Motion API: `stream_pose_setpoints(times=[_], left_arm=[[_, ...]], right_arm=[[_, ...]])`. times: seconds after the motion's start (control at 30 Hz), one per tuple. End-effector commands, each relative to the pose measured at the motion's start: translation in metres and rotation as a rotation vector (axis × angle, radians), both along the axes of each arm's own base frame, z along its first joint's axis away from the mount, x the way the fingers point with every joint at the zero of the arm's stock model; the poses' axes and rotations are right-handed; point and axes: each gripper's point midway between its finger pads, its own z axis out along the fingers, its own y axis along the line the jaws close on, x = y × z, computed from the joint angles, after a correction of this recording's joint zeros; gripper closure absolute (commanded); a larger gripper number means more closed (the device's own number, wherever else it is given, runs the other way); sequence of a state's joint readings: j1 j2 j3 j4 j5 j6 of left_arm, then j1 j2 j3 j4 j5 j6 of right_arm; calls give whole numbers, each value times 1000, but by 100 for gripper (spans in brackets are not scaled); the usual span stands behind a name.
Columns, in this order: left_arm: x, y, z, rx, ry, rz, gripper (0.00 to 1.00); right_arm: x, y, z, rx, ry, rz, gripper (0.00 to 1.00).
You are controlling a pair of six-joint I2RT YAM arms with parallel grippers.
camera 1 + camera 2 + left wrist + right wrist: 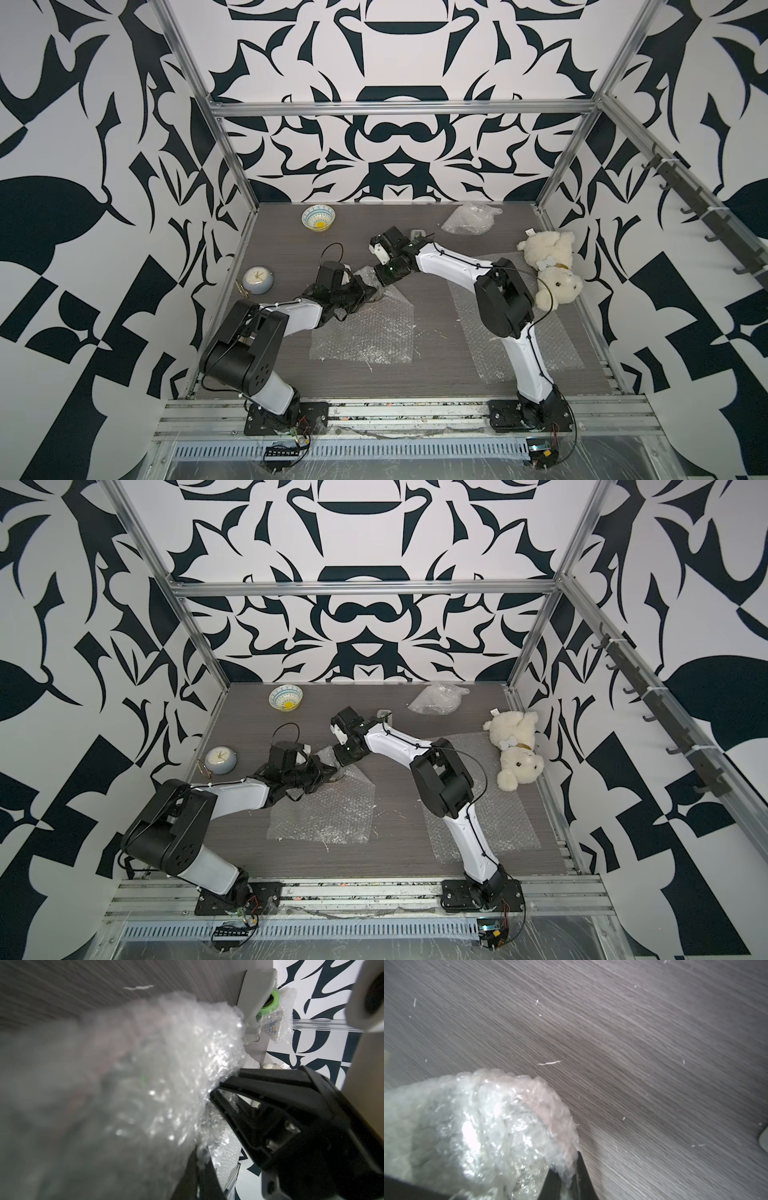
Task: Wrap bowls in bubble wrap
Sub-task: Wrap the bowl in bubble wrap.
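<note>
The space is enclosed by walls [415, 62] printed in bold black-and-white shapes; aluminium rails [399, 109] are fixed along them; a grey wood-grain tabletop [440, 374] is evenly lit; dark hooks [675, 176] are mounted at one side.

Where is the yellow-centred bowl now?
In both top views, the bowl stands at the far left of the table, near the back wall, beyond the alarm clock.

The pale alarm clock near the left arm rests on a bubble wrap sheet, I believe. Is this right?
No. The alarm clock rests on the bare table, apart from the bubble wrap sheet; both top views show this. It is near the left arm, as you say.
</note>
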State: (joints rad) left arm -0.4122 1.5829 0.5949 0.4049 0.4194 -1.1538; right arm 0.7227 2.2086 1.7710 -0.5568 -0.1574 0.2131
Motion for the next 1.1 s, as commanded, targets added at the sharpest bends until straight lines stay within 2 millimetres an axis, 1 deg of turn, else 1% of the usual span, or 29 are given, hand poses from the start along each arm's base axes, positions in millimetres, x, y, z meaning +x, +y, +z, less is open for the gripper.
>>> stream_pose_setpoints(times=[0.0,0.1,0.17,0.3,0.4,0.5,0.6,0.67,0.8,0.83,0.87,0.93,1.0,1.07], left_arm=[[-15,-5,-20,5,61,-33,99],[-14,-6,-27,11,76,-36,98],[-13,-6,-30,18,80,-39,98],[-9,-7,-31,35,81,-49,98],[-8,-6,-33,53,82,-51,98],[-6,-5,-32,64,79,-52,98],[-5,-5,-31,78,78,-57,98],[-5,-4,-29,87,74,-59,98],[-2,-4,-24,96,65,-60,98],[-2,-4,-24,98,65,-61,98],[-2,-4,-24,100,64,-60,98],[-1,-4,-23,101,63,-61,98],[0,-4,-24,104,64,-61,98],[0,-5,-24,104,64,-62,98]], right_arm=[[6,-1,28,46,-47,-35,100],[1,2,32,61,-24,-13,100],[-2,3,36,70,-13,-2,92],[-7,0,44,110,22,14,71],[-9,-4,49,150,63,17,63],[-7,-10,55,180,66,10,60],[-7,-11,63,213,81,21,58],[-9,-11,69,226,87,30,58],[-8,-16,89,235,53,33,59],[-9,-16,93,236,50,39,63],[-12,-12,97,255,54,58,69],[-19,-2,99,279,77,91,83],[-26,10,95,278,98,122,90],[-28,20,85,269,122,136,95]])
